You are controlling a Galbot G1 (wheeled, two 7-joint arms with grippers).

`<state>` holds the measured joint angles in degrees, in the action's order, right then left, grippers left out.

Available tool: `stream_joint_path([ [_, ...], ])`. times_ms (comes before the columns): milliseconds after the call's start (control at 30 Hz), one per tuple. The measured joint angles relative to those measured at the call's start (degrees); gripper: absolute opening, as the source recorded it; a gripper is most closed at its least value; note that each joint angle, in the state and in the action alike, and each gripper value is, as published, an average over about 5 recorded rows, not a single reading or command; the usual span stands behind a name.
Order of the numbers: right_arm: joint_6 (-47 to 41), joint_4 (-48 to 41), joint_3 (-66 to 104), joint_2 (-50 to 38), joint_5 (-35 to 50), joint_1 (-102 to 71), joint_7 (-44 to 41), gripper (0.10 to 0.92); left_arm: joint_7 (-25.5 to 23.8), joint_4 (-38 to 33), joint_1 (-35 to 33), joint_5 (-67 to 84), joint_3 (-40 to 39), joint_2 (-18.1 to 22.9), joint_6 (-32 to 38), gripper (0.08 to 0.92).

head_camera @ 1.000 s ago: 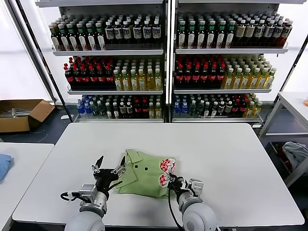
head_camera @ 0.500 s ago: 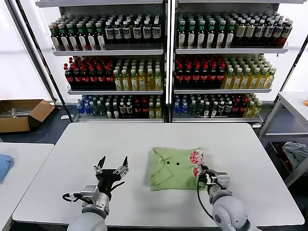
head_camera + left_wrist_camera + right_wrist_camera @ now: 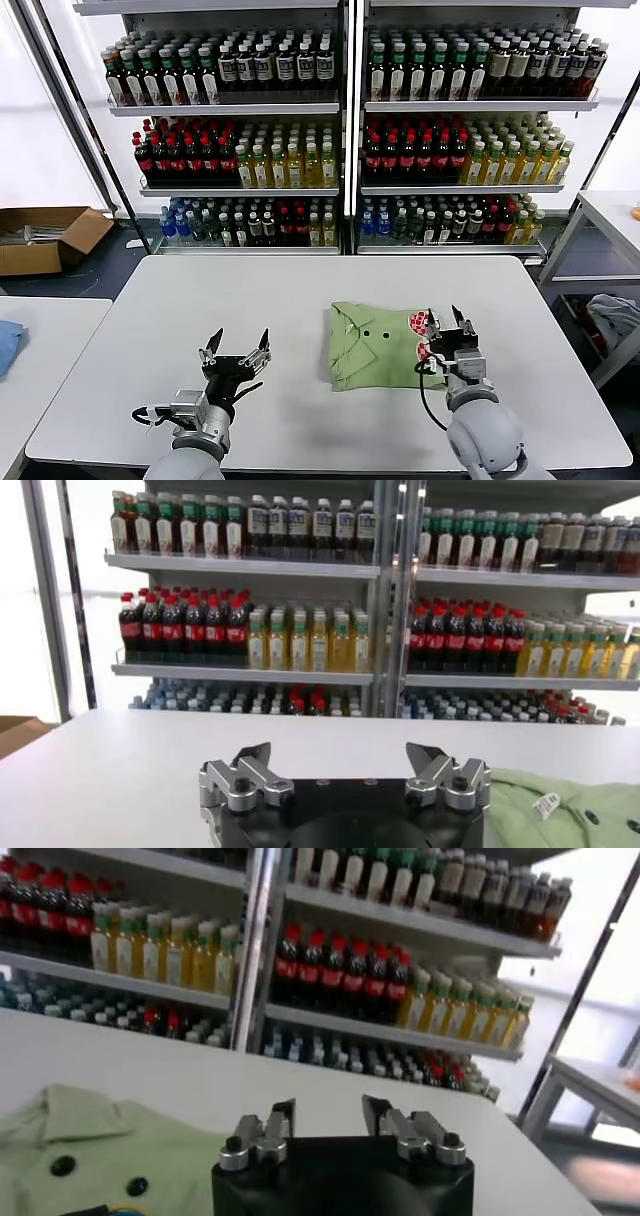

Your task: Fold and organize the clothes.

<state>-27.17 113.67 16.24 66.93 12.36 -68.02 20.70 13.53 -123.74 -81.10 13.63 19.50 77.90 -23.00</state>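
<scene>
Both arms reach forward from the near edge of the table. The left gripper (image 3: 234, 354) hovers near the near-left corner with its fingers spread wide. The right gripper (image 3: 448, 326) sits toward the near-right side, fingers also apart, pointing away.

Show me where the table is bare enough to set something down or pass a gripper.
Bare tabletop runs along the far edge, shelf side, and between the open left gripper and the folded polo shirt. A narrower strip lies beyond the open right gripper toward the table's right edge. It is crowded where that gripper meets the shirt's printed edge.
</scene>
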Motion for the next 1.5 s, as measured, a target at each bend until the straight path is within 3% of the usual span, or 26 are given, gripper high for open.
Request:
stream_joint_path([
  [233,-0.34,-1.66,-5.17,4.6,-0.12,1.5,1.34,0.742,-0.01,-0.79,-1.08,-0.13,0.39,-0.13,0.07,0.823],
  [367,-1.69,-3.55,-7.76,6.92,2.86,3.12,3.25,0.813,-0.05,-1.19,-1.74,-0.2,0.59,-0.12,0.09,0.823],
  [900,-3.95,-9.28,-9.98,12.2,13.28,5.67,9.26,0.823,-0.29,-1.28,-3.03,-0.29,0.52,0.04,0.13,0.823],
  [1500,-5.11,-6.25,-10.41,11.46,13.24,5.05,9.67,0.823,-0.43,-1.67,-3.7,-0.24,0.52,0.2,0.17,0.823],
])
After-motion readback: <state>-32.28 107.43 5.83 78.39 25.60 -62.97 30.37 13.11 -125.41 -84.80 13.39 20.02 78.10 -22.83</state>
